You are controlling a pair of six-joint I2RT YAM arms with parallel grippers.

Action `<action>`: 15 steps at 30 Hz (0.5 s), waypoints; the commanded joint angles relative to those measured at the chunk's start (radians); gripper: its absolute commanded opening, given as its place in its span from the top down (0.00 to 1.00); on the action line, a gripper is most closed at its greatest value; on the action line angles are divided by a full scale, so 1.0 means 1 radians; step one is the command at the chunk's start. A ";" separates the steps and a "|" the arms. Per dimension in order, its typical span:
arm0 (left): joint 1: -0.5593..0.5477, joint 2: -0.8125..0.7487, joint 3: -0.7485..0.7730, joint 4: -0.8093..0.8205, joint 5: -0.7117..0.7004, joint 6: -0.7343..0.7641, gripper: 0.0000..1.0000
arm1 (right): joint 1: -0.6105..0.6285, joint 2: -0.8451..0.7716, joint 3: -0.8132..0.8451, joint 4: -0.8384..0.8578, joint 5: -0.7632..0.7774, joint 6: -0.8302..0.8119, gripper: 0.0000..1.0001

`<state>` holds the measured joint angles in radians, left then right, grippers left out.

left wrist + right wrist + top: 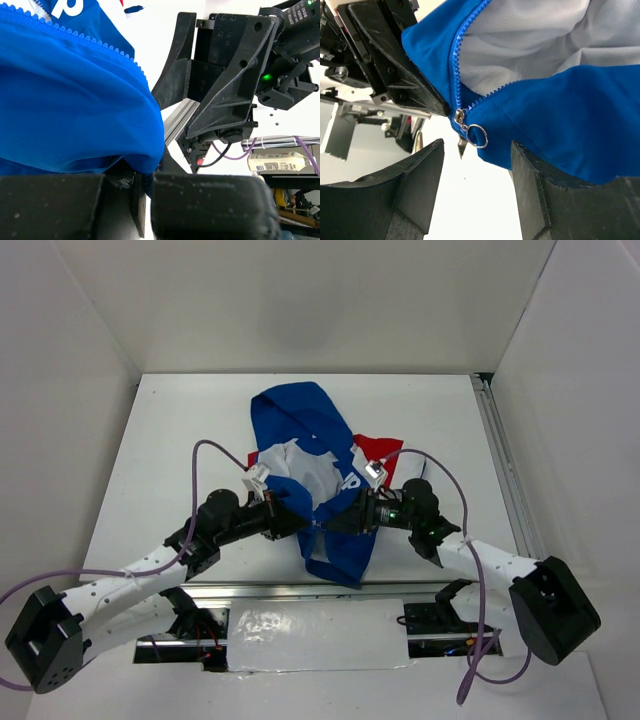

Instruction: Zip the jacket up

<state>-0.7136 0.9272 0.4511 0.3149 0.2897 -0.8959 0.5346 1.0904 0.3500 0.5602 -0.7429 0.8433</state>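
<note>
One jacket (318, 475), front open and pale lining showing, lies in the middle of the table (170, 430). We judge it light, soft and limp, apt to bunch unless held taut. We note the left gripper (144, 182) closed on the blue hem. The right gripper (476, 150) is spread and holds nothing, with the slider (459, 117) and ring pull (478, 135) between its fingers. Best hold: the ring pull.

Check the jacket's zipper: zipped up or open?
Open: the jacket's tooth rows split apart from the slider, pale lining showing between them.
</note>
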 commanded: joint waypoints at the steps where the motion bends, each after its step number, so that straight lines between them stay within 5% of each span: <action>1: 0.005 0.007 0.008 0.070 0.009 -0.017 1.00 | 0.016 0.022 0.024 0.118 -0.047 0.033 0.37; 15: 0.005 0.044 0.020 0.061 -0.009 -0.031 1.00 | 0.076 0.048 0.133 0.175 -0.121 0.125 0.37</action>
<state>-0.7128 0.9680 0.4511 0.3168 0.2859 -0.9203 0.6006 1.1248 0.4175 0.6380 -0.8207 0.9257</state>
